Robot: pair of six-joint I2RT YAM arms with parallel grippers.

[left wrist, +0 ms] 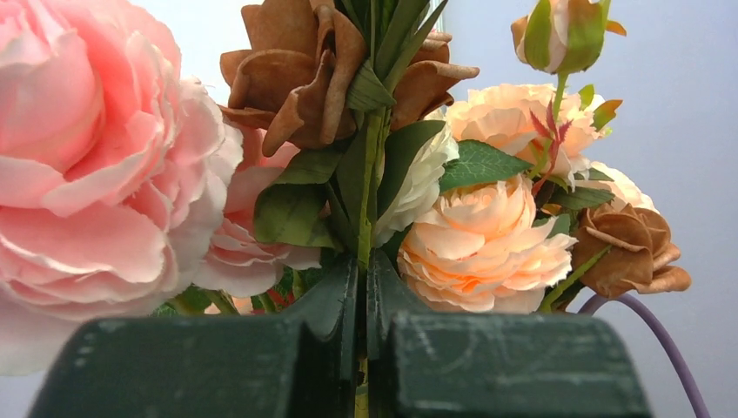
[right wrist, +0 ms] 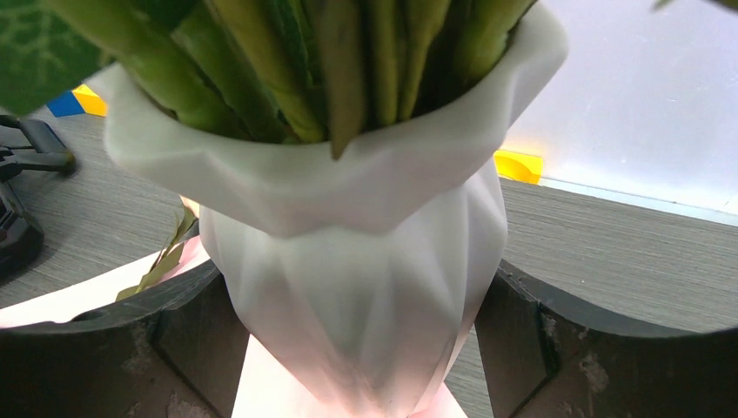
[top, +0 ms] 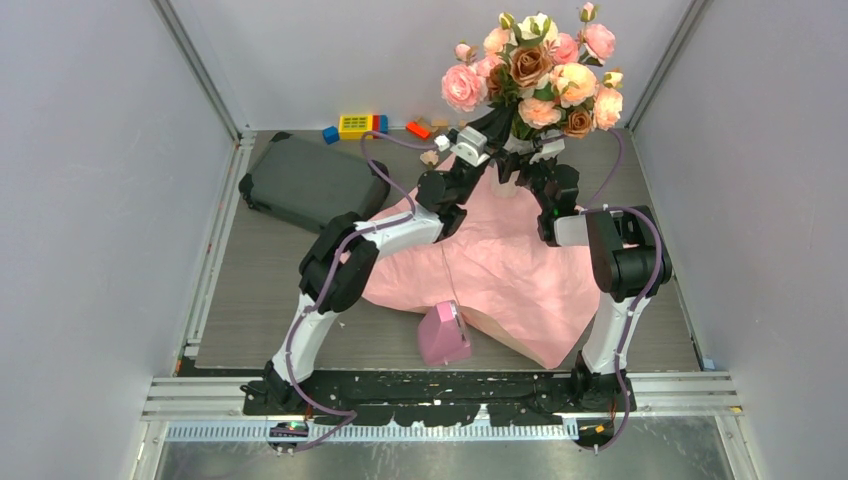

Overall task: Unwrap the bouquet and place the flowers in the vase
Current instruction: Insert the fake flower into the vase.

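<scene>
Spread over the middle of the table (top: pixel 260 335), wrapping paper (top: pixel 500 270); on its far edge, upright, vase (right wrist: pixel 348 192), with flowers (top: pixel 540 70) in it, stems down through the neck. Right gripper (right wrist: pixel 358 300) around the vase body, one finger against each side; left gripper (left wrist: pixel 364 296) above the neck, clamped on one stem below the blooms. On the paper's near edge, wedge-shaped object (top: pixel 443 335). Left of the paper, case (top: pixel 305 182); behind it, along the table's far edge, toy blocks (top: pixel 355 125).
</scene>
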